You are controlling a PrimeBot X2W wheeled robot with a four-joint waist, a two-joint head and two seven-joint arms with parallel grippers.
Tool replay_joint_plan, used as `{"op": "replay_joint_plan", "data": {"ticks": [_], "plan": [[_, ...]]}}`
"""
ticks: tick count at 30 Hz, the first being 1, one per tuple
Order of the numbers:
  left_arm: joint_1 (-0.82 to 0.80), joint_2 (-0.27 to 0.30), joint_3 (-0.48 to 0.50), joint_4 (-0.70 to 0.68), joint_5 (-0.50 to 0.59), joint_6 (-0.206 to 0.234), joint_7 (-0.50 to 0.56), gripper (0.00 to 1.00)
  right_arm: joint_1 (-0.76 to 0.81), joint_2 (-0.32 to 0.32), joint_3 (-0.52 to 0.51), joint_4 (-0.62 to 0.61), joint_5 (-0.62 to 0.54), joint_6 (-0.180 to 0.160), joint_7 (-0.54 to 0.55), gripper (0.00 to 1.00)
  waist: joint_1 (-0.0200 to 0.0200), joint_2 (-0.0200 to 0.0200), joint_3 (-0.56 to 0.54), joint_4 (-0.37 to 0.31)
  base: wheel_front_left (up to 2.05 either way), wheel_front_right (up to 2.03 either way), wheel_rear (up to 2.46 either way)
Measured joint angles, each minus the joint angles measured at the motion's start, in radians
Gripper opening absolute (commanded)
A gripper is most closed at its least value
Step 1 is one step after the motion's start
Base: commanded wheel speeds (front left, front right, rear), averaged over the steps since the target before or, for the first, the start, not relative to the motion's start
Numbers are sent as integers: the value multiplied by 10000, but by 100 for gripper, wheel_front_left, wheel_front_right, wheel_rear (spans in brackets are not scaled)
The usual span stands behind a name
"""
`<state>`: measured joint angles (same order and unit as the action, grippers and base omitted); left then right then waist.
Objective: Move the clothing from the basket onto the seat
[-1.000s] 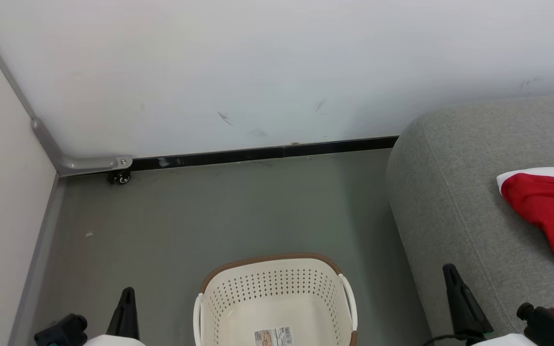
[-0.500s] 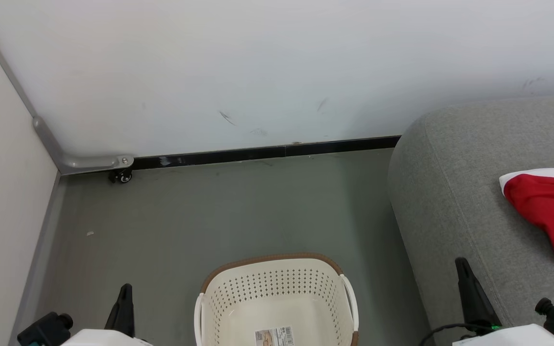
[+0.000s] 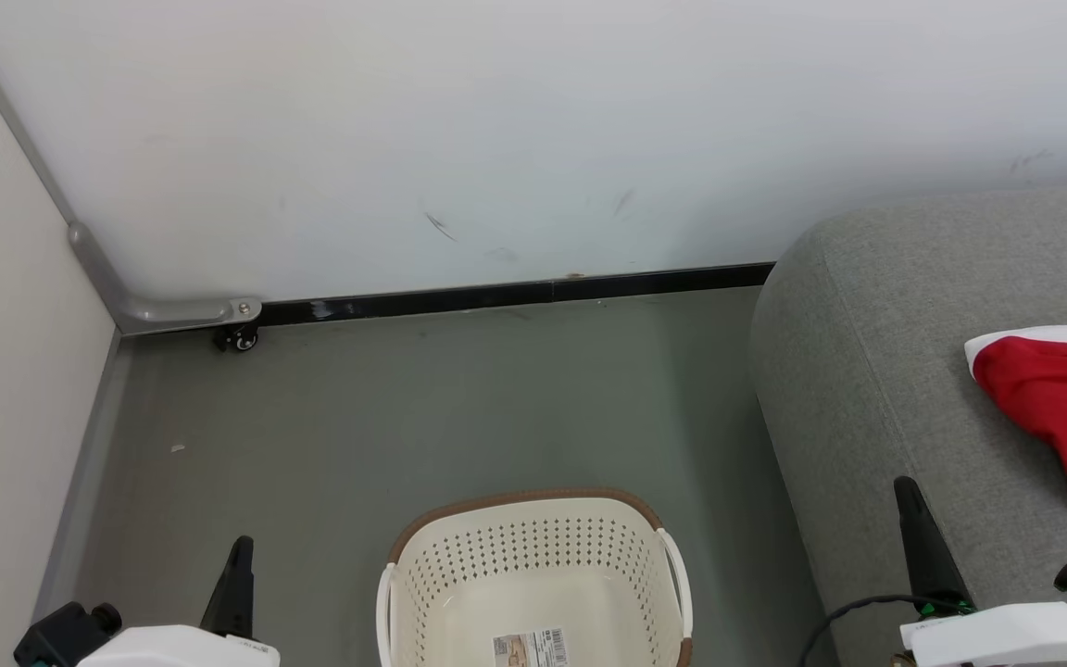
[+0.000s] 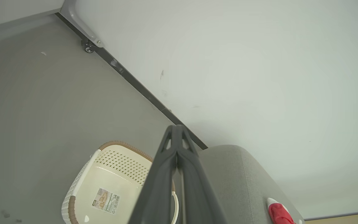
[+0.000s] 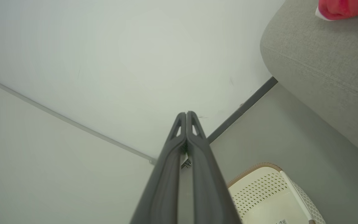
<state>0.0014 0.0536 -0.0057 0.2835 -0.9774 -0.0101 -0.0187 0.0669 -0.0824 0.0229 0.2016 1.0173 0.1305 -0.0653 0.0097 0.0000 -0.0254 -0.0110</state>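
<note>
The cream perforated basket [image 3: 533, 556] stands on the floor at the bottom centre, with only a paper label [image 3: 530, 648] on its bottom. Red and white clothing [image 3: 1057, 403] lies on the grey seat [image 3: 876, 371] at the right edge. My left gripper [image 3: 239, 556] is shut at the lower left, left of the basket. My right gripper [image 3: 909, 500] is shut at the lower right, over the seat's front edge, holding nothing. The left wrist view shows the shut fingertips [image 4: 176, 130], the basket [image 4: 104, 174] and the clothing [image 4: 278, 213]. The right wrist view shows the shut fingertips [image 5: 186, 115] and the clothing [image 5: 343, 7].
A white wall with a black baseboard [image 3: 515, 295] runs behind the grey floor. A panel on a caster wheel [image 3: 237, 339] closes off the left side. Open floor lies between the basket and the wall.
Both grippers have moved slightly up in the head view, the right one also shifting rightwards. The basket and the clothing lie as before.
</note>
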Motion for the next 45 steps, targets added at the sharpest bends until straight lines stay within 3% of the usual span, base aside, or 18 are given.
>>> {"op": "replay_joint_plan", "data": {"ticks": [6, 13, 45], "plan": [[-86, -12, 134, 4, -863, -127, 194, 0, -123, -75, -63, 79, 953, 0, 104, 0, -51, 0, 70, 16, 0, 0, 0], [-231, -35, 278, 6, -1852, -345, 416, 0, -379, -127, -109, 201, 2063, 0, 224, 0, -78, 0, 143, 35, 0, 0, 0], [-696, -157, 980, 2, -6186, -1133, 1344, 0, -1155, -403, -334, 489, 6828, -2, 704, 0, -90, 0, 281, 115, 0, 0, 0]]}}
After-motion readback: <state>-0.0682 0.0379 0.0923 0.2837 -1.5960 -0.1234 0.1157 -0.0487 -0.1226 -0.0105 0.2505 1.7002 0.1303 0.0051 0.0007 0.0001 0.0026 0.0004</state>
